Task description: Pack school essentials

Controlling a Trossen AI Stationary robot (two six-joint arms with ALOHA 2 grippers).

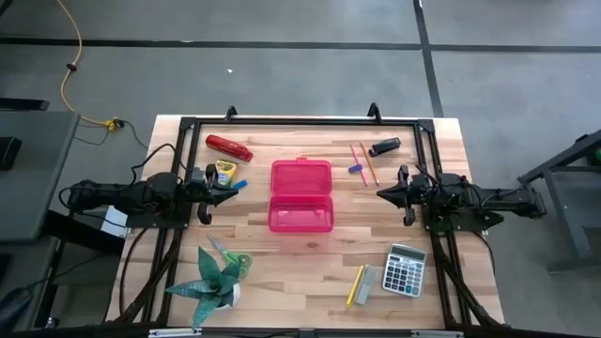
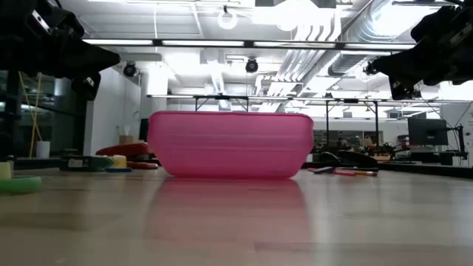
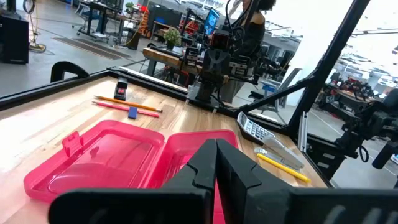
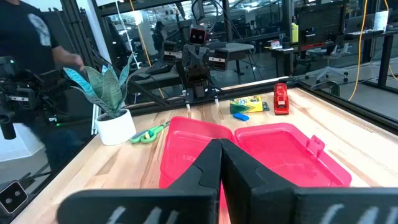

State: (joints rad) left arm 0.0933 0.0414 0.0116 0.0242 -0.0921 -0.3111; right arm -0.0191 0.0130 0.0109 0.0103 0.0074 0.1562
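1. In the middle of the table (image 1: 282,272), the pink case (image 1: 301,195) is lying open, lid and tray side by side, and nothing is showing inside either half in the high view or in the wrist views.
2. Judging by that, the packing is not yet begun: every school item is sitting out on the wood, apart from the case.
3. On the left arm's side, the yellow-green crayon box (image 1: 224,172) is lying just beside a small blue piece (image 1: 240,185), with a red stapler (image 1: 228,146) farther toward the far edge.
4. On the right arm's side, a pink pencil (image 1: 357,158) and an orange pencil (image 1: 369,163) are lying close together at the far end, with a tiny blue piece (image 1: 356,170) touching or nearly touching the pink one, and a dark stapler-like object (image 1: 384,147) is sitting near them.
5. Toward the near edge on the same side, a yellow pencil (image 1: 355,285) is lying against a small grey block (image 1: 366,284), with a calculator (image 1: 406,269) just beside.
6. The green scissors (image 1: 232,255) and the potted plant (image 1: 212,282) are sitting at the near left.
7. The left gripper (image 1: 232,192) is hovering near the crayon box, its fingers (image 3: 239,177) pressed together and grasping nothing.
8. The right gripper (image 1: 383,192) is hanging at the case's other side, above the table close to the near ends of the pencils, its fingers (image 4: 249,171) likewise clenched on nothing.
9. All of the collecting, and closing the case if that is wanted, is waiting to be done.
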